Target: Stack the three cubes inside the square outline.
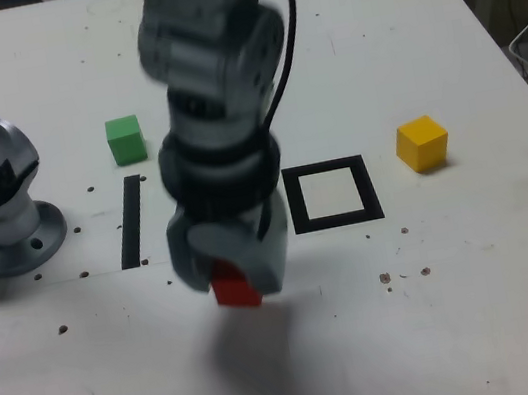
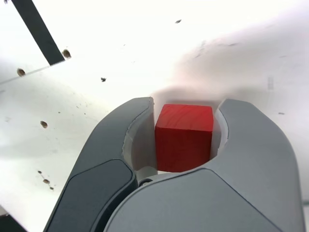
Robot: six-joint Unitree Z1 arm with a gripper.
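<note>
Red cube pinched in the end effector, with the square outline off to one side

The two jaws press on opposite sides of the red cube; I cannot tell if it is touching the surface or just above it. The outline lies up and to the exterior view's right of the end effector, so I think the next move is to carry the cube that way and set it flat in the white middle. The yellow cube sits past the outline, and the green cube sits on the other side, near the black strip
</note>
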